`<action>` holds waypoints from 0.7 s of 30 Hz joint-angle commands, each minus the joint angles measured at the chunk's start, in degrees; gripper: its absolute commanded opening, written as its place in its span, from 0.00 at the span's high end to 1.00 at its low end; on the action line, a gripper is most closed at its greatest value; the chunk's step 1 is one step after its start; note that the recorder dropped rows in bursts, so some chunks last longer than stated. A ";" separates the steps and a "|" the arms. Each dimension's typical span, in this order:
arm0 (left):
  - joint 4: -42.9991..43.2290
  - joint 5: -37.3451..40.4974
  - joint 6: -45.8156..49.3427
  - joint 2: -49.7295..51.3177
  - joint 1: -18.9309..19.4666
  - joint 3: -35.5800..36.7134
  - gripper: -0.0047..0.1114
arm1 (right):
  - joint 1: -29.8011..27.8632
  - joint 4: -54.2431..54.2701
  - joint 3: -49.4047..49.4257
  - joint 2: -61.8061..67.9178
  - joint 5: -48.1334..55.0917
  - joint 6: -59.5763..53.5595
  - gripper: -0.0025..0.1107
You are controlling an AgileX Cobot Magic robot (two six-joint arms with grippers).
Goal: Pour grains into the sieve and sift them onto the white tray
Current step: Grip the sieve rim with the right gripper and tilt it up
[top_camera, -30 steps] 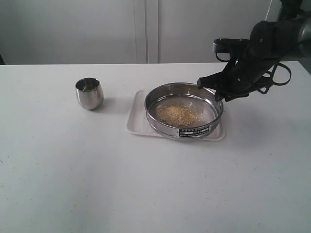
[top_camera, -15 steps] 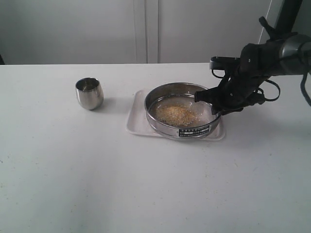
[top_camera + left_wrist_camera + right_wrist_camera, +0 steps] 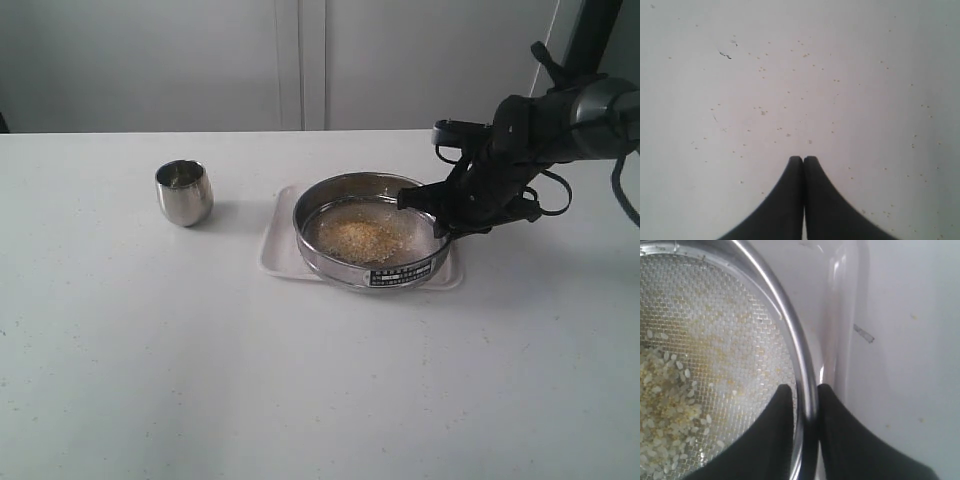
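Okay, left gripper (image 3: 803, 160): black fingers pressed flat together with nothing between them, hanging over bare table (image 3: 850, 75) dotted with stray specks. It shows only in its own wrist view.
Steel cup (image 3: 184, 192): upright on the left of the table, well apart from the tray, and exactly where it was a second ago.
White tray (image 3: 278, 240): flat on the table near the middle, with its left margin bare and the sieve standing on it.
Sieve (image 3: 370, 230): sits on the tray with its label facing the camera, and it has edged a touch to the left since the earlier frames.
Grains (image 3: 362, 238): a pale golden heap on the mesh, left of the sieve's centre, and all of it is inside the rim.
Right gripper (image 3: 425, 210): a second ago it hung above the sieve's right rim, clear of it, and now it is down on that rim. The wrist view shows one finger (image 3: 775, 440) inside over the mesh and the other outside, over the tray, and the two are pinching the steel wall between them.
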 commanded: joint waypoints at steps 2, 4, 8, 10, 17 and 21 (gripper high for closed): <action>-0.65 0.32 0.13 -0.44 0.09 0.24 0.96 | -0.06 0.54 -0.38 0.54 -0.42 0.06 0.84; -0.65 0.32 0.13 -0.44 0.09 0.24 0.96 | -0.06 0.54 -0.38 0.80 -0.42 0.06 0.84; -0.65 0.32 0.13 -0.44 0.09 0.24 0.96 | -0.06 0.64 -0.38 1.28 -0.55 0.06 0.84; -0.65 0.32 0.13 -0.44 0.09 0.24 0.96 | -0.06 0.63 -0.38 1.28 -0.67 0.06 0.84; -0.65 0.32 0.13 -0.44 0.09 0.24 0.96 | -0.06 0.63 -0.38 1.37 -0.79 0.06 0.90; -0.65 0.32 0.13 -0.44 0.09 0.24 0.96 | -0.06 0.63 -0.38 1.37 -0.66 0.06 0.98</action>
